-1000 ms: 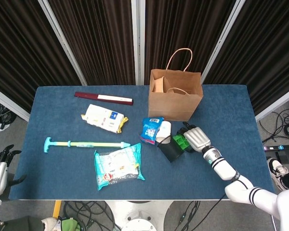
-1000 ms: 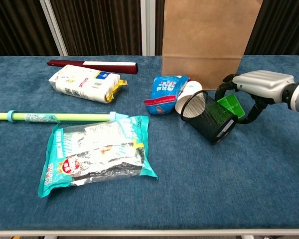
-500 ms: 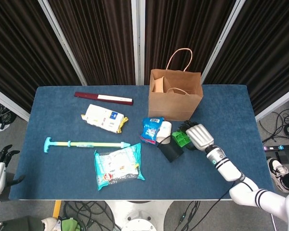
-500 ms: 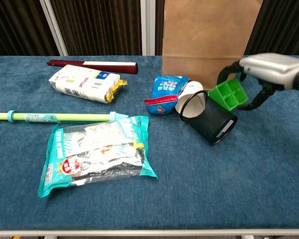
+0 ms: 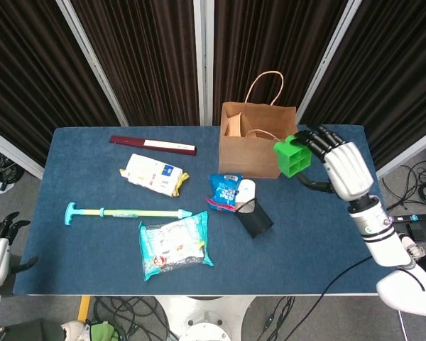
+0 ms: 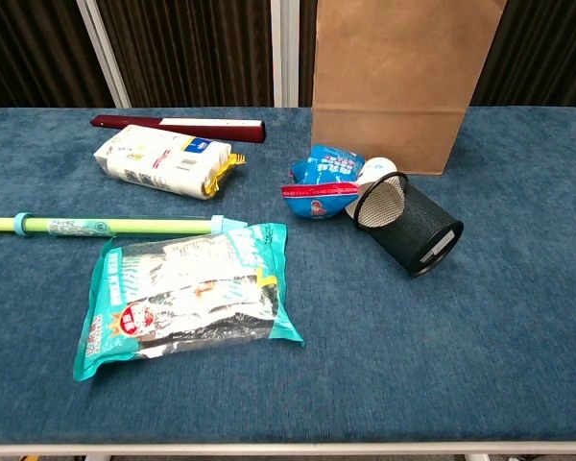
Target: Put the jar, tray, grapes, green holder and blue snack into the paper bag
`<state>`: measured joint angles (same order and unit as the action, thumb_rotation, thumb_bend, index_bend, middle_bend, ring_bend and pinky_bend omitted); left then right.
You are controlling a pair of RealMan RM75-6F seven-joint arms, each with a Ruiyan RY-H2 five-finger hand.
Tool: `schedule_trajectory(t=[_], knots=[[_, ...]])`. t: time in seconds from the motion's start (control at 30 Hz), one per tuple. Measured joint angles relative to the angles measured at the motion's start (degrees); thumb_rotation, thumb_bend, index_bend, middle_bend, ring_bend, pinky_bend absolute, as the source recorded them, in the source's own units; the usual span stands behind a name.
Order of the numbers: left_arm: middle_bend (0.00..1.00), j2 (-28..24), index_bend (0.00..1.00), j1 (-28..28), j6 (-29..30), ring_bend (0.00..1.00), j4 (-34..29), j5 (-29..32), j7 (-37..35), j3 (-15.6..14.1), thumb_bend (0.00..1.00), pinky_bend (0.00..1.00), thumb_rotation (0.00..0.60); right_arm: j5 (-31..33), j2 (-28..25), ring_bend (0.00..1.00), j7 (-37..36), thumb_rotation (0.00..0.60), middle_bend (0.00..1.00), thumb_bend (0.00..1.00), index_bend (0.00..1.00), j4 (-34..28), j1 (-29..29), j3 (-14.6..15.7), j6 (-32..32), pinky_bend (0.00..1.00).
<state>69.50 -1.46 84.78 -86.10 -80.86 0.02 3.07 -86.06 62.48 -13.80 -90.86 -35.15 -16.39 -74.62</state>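
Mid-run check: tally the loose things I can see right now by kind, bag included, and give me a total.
Snack and food packets: 3: white-and-yellow packet, teal-edged clear packet, small blue snack packet
Holders: 2: green compartment holder held by the right hand, black mesh cup on its side
Long flat or stick items: 2: dark red box, teal-and-yellow stick
Brown paper bag: 1
Small white container: 1
Total: 9

No legible text on any packaging.

Robotics lab: dark curtains (image 5: 142, 57), loose floor cables (image 5: 419, 177), blue-clothed table (image 5: 78, 256).
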Motion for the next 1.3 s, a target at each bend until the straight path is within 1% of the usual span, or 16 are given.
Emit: schedule_trajectory(t=[0.1, 0.17, 0.3, 0.4, 0.43, 0.57, 0.63, 0.7, 0.77, 0.8, 0.83, 0.9, 1.07, 1.17, 1.3], knots=[[0.24, 0.01, 0.32, -0.06, 0.04, 0.23, -0.08, -0.02, 0.04, 0.07, 0.09, 0.23, 0.600, 3.72, -0.82, 0.15, -2.20, 0.600, 0.39, 0.30, 0.48, 0.26, -0.29, -2.80, 0.26, 0.32], [0.24, -0.05, 0.32, -0.10, -0.04, 0.24, -0.21, 0.03, 0.16, 0.11, 0.10, 0.23, 0.600, 6.78, -1.05, 0.15, -2.70, 0.600, 0.39, 0.30, 0.47, 0.88, -1.13, -4.09, 1.84, 0.32], [0.24, -0.11, 0.32, -0.20, -0.22, 0.24, -0.45, 0.14, 0.43, 0.12, 0.09, 0.23, 0.600, 12.83, -0.72, 0.15, -2.27, 0.600, 0.38, 0.30, 0.45, 3.06, -4.19, -6.03, 7.93, 0.32], [0.24, -0.22, 0.32, -0.17, -0.17, 0.23, -0.56, 0.27, 0.49, 0.18, 0.10, 0.23, 0.600, 17.37, 0.61, 0.15, -0.24, 0.600, 0.38, 0.30, 0.43, 6.08, -7.90, -7.04, 14.14, 0.32], [0.24, -0.27, 0.32, -0.15, -0.18, 0.23, -0.59, 0.38, 0.51, 0.20, 0.09, 0.23, 0.600, 19.10, 1.46, 0.15, 1.16, 0.600, 0.38, 0.30, 0.42, 7.55, -9.61, -7.28, 16.67, 0.32], [0.24, -0.41, 0.32, -0.07, -0.41, 0.23, -0.62, 0.71, 0.42, 0.16, 0.10, 0.23, 0.600, 24.26, 5.46, 0.13, 7.16, 0.600, 0.35, 0.30, 0.36, 12.68, -14.88, -7.49, 23.11, 0.29], [0.24, -0.38, 0.32, -0.04, -0.52, 0.23, -0.55, 0.86, 0.35, 0.15, 0.10, 0.23, 0.600, 26.92, 8.15, 0.11, 10.15, 0.600, 0.31, 0.30, 0.30, 15.54, -17.46, -7.38, 25.80, 0.27], [0.24, -0.34, 0.32, -0.01, -0.56, 0.24, -0.41, 0.96, 0.26, 0.15, 0.10, 0.23, 0.600, 29.04, 10.11, 0.06, 12.22, 0.600, 0.25, 0.29, 0.20, 17.69, -19.18, -7.13, 27.84, 0.24], [0.24, -0.30, 0.32, 0.03, -0.59, 0.24, -0.25, 1.03, 0.10, 0.14, 0.10, 0.23, 0.600, 31.07, 11.40, 0.01, 14.22, 0.600, 0.17, 0.27, 0.08, 19.27, -20.46, -6.62, 29.91, 0.19], [0.24, -0.27, 0.32, 0.06, -0.57, 0.24, -0.18, 1.03, 0.05, 0.13, 0.10, 0.23, 0.600, 31.78, 11.73, 0.00, 14.94, 0.600, 0.13, 0.24, 0.04, 19.68, -20.81, -6.35, 30.67, 0.17], [0.24, -0.24, 0.32, 0.09, -0.56, 0.24, -0.09, 1.06, -0.03, 0.13, 0.10, 0.23, 0.600, 32.55, 11.99, 0.00, 15.71, 0.600, 0.10, 0.22, 0.02, 19.92, -21.10, -5.99, 31.49, 0.16], [0.24, -0.23, 0.32, 0.15, -0.54, 0.24, -0.02, 1.05, -0.15, 0.09, 0.09, 0.23, 0.600, 33.13, 12.00, 0.00, 16.23, 0.600, 0.06, 0.17, 0.00, 19.77, -21.25, -5.58, 31.97, 0.14], [0.24, -0.20, 0.32, -0.03, -0.58, 0.24, -0.08, 0.78, -0.05, 0.12, 0.10, 0.23, 0.600, 32.65, 10.44, 0.00, 15.66, 0.600, 0.02, 0.08, 0.00, 17.52, -20.41, -5.60, 31.26, 0.12], [0.24, -0.20, 0.32, -0.08, -0.33, 0.24, -0.30, 0.59, 0.27, 0.19, 0.10, 0.23, 0.600, 31.09, 9.18, 0.00, 13.75, 0.600, 0.04, 0.05, 0.00, 15.19, -19.17, -6.06, 29.38, 0.12], [0.24, -0.39, 0.32, 0.05, 0.06, 0.24, -0.66, 0.43, 0.55, 0.17, 0.09, 0.22, 0.600, 25.79, 7.38, 0.00, 9.12, 0.600, 0.13, 0.04, 0.00, 11.45, -16.26, -6.47, 24.35, 0.12]])
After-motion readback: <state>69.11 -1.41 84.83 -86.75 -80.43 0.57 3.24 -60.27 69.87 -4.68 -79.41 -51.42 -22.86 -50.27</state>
